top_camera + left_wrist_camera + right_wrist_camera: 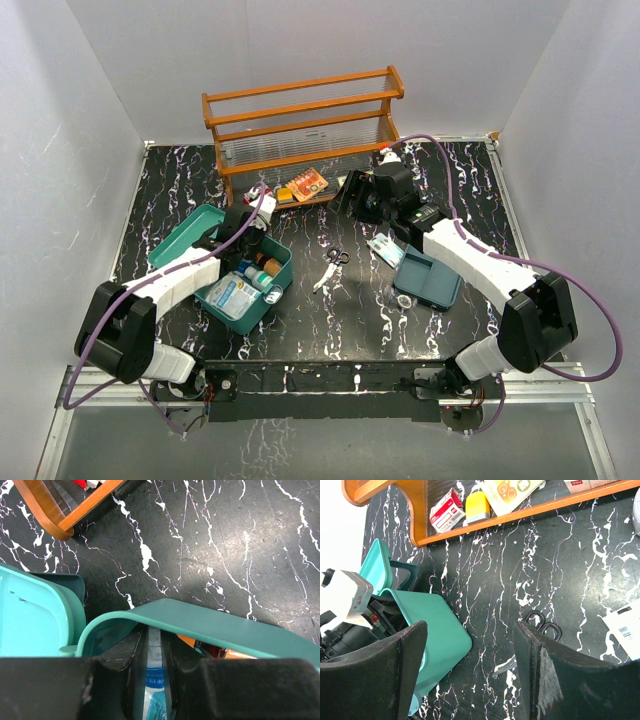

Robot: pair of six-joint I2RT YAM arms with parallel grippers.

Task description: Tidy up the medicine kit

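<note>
A wooden rack (pixel 300 125) stands at the upper middle of the overhead view, and on its bottom shelf lie a red-and-white carton (pixel 447 516), a yellow block (pixel 477 506) and an orange card (pixel 308 183). Scissors (pixel 335 258) lie at the centre, just right of the kit. Farther right are a white printed packet (pixel 385 248) and a blue-grey tray (pixel 430 285), which is partly under the right arm. The table (pixel 340 330) is black with white veins like marble, and plain white walls (pixel 300 40) close it in on three sides. The medicine kit (pixel 283 272) sits left of centre, askew to the table edges. Its long axis runs from lower left to upper right, and its lid (pixel 185 232) is thrown back to the upper left. Small bottles (pixel 262 265) and packets fill it. The left gripper (pixel 154 652) reaches inside by the far wall, fingers nearly shut, with a white-and-blue bottle showing between them. The right gripper (pixel 470 635) hangs near the rack with its fingers wide apart and nothing between them.
</note>
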